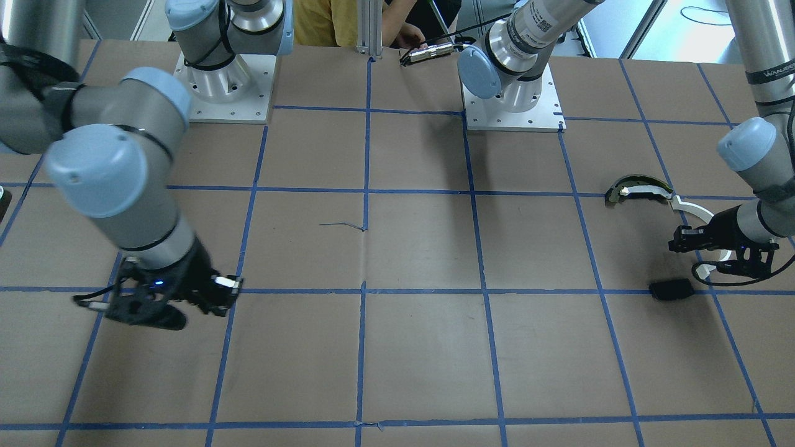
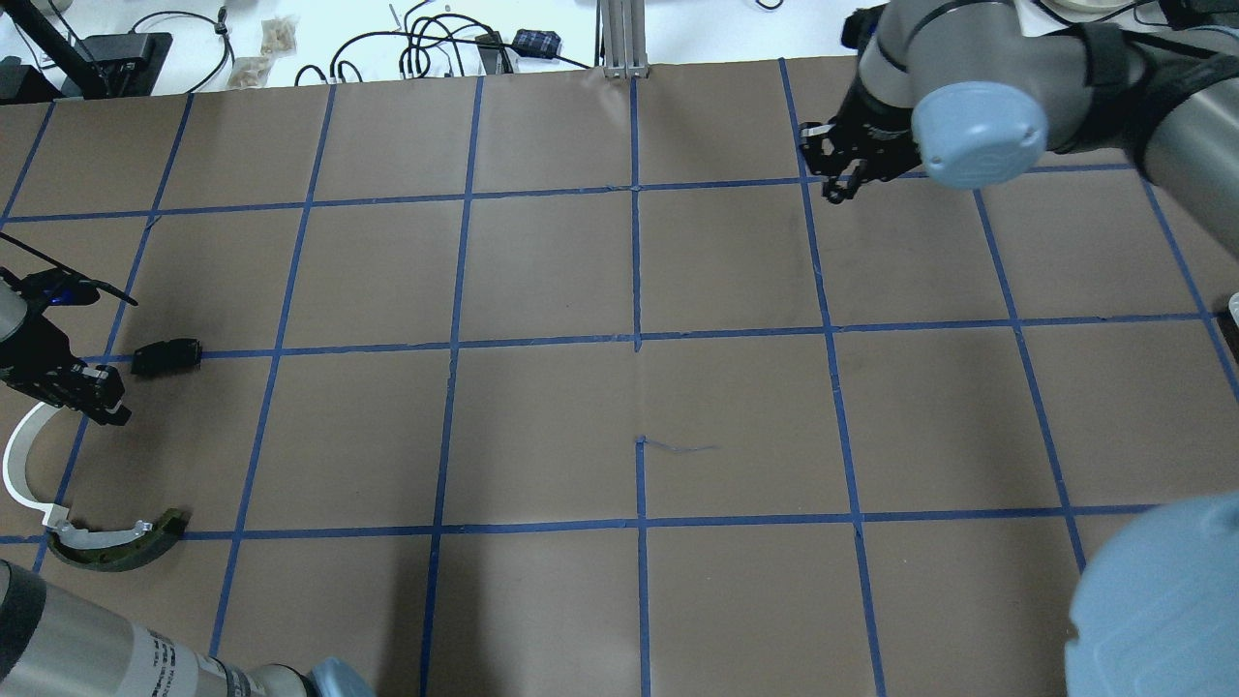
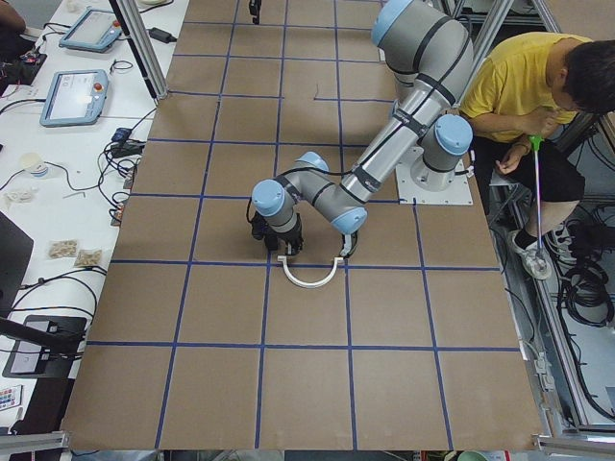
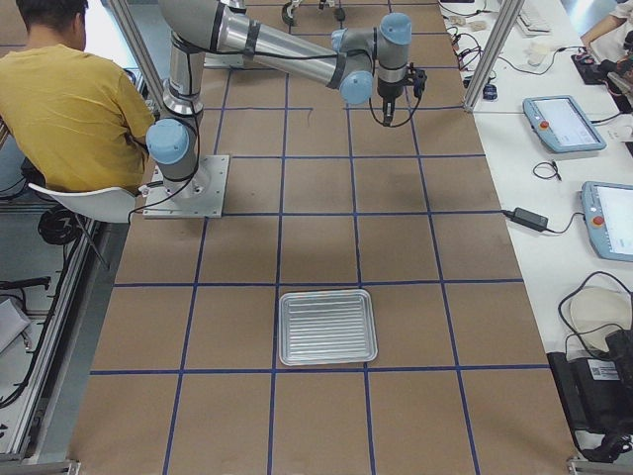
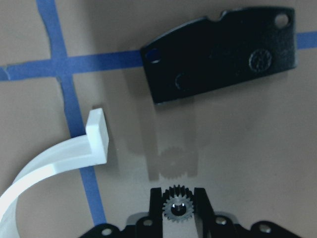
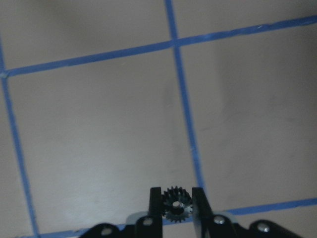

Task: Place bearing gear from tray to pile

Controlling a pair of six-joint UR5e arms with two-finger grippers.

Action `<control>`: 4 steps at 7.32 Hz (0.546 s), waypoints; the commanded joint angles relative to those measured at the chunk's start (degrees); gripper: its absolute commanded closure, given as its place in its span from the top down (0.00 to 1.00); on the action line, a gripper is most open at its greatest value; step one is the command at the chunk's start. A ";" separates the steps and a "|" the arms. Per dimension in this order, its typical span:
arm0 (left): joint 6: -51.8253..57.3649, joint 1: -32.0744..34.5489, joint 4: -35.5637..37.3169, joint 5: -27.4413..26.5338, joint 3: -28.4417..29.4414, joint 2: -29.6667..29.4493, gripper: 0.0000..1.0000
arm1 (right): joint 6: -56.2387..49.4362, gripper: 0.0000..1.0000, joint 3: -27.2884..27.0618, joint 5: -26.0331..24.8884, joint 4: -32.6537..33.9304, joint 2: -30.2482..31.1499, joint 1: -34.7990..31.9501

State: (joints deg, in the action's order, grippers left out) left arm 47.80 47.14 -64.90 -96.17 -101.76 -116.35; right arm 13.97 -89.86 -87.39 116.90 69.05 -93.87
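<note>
— Since the bearing gear point(image 5: 178, 204) is pinched by its teeth between the fingers of the left gripper point(image 2: 105, 405), flat face toward the wrist camera, which way does the pile point(image 1: 689, 206) lie from it?

— On both sides. The black plate point(image 5: 223, 52) lies just ahead of the fingertips, its long side crosswise to them. The squared end of the white strip point(image 5: 59, 158) lies off to one side, apart from the plate. The gear's shadow falls on bare paper between the two, so I judge it hangs above the table point(image 2: 639, 290), touching nothing.

— And the olive piece point(image 2: 116, 547)?

— At the strip's far end, behind the gripper.

— What of the right gripper point(image 2: 840, 184)?

— Closed on a second gear point(image 6: 177, 203), over bare table well apart from the pile and from the tray point(image 4: 326, 327). The left arm is the nearer one, and it seems to need only a lowering and a release.
</note>
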 commanded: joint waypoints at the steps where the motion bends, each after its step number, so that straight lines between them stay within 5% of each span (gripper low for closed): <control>1: -0.08 -0.03 -0.40 0.01 -1.06 0.16 0.18 | 17.78 0.10 -1.54 0.38 0.70 -0.49 -13.48; 4: -0.17 -0.03 -0.40 0.01 -1.24 0.33 0.86 | 29.95 0.13 -1.54 0.47 6.63 -6.52 -24.14</control>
State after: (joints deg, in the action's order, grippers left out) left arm 47.67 47.11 -65.29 -96.13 -102.97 -116.12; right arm 39.50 -91.41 -86.73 119.41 65.87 -113.69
